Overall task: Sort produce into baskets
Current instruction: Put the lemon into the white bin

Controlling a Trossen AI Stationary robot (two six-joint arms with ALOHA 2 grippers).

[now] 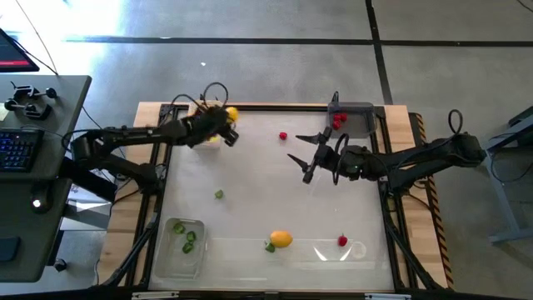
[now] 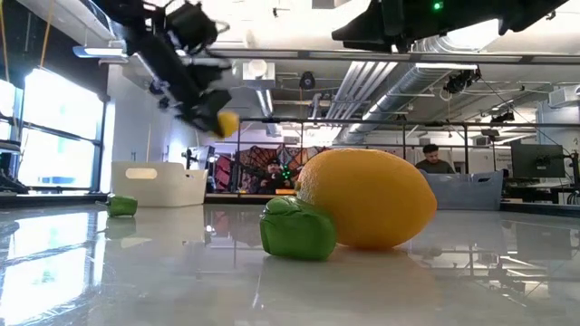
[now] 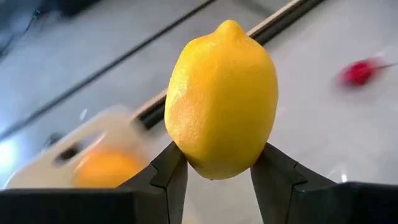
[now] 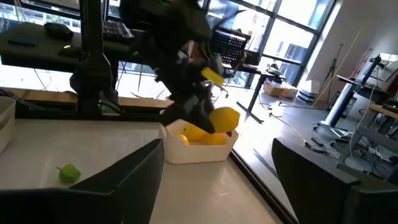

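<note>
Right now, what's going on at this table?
The left gripper holds a lemon over the white tray, which already has yellow fruit in it. The right gripper hangs open and empty mid-table. Red berries sit in the grey tray, green pieces in the clear tray; several pieces remain loose.

Left end effector with lemon above white tray.

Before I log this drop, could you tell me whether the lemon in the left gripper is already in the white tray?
Not yet. The left gripper holds the lemon above the white tray, which already contains yellow fruit.
</note>
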